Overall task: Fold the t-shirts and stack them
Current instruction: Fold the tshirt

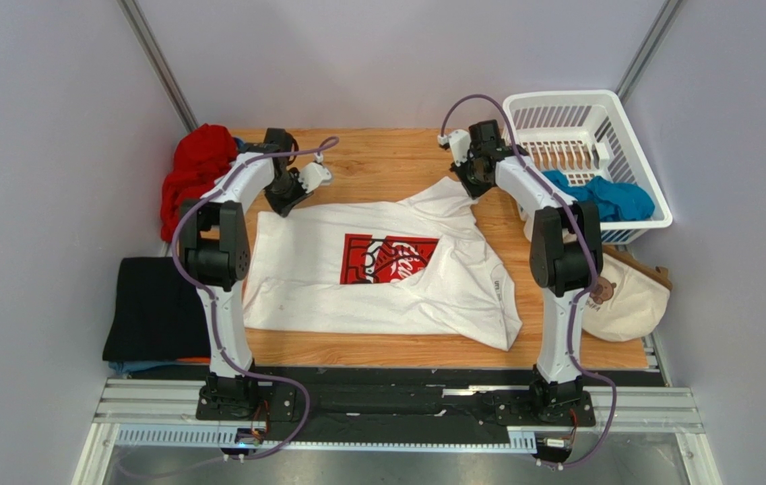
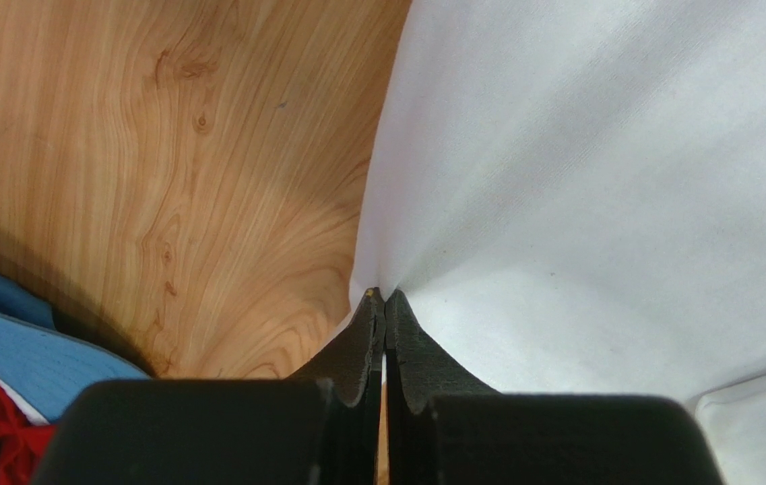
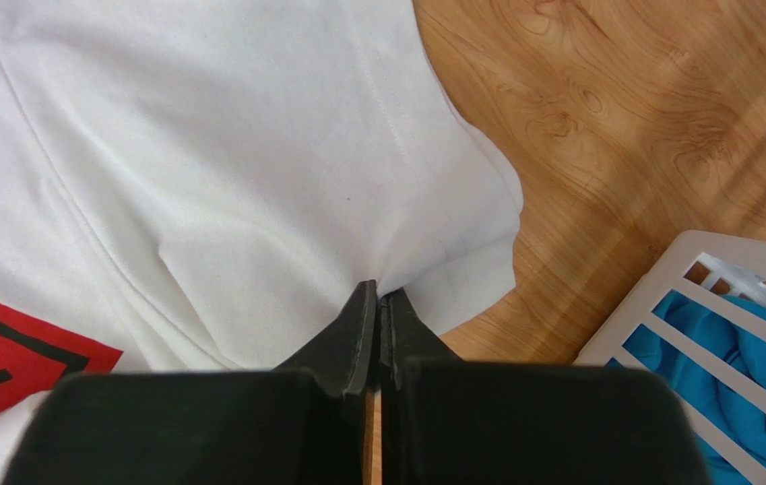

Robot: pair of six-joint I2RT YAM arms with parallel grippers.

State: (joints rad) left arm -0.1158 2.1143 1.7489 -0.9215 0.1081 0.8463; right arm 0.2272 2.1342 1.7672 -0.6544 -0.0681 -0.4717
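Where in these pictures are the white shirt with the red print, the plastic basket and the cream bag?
white t-shirt [image 1: 296,288]: top view, plain cloth left of the red print.
basket [image 1: 564,98]: top view, its far rim.
cream bag [image 1: 632,303]: top view, middle of its body.

The top camera looks down on the whole table [image 1: 377,152]. Both wrist cameras sit very close. All three see the shirt [image 1: 296,273].

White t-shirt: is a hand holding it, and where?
Both hold the white t-shirt: the left hand pinches its far left edge, the right hand its far right sleeve.
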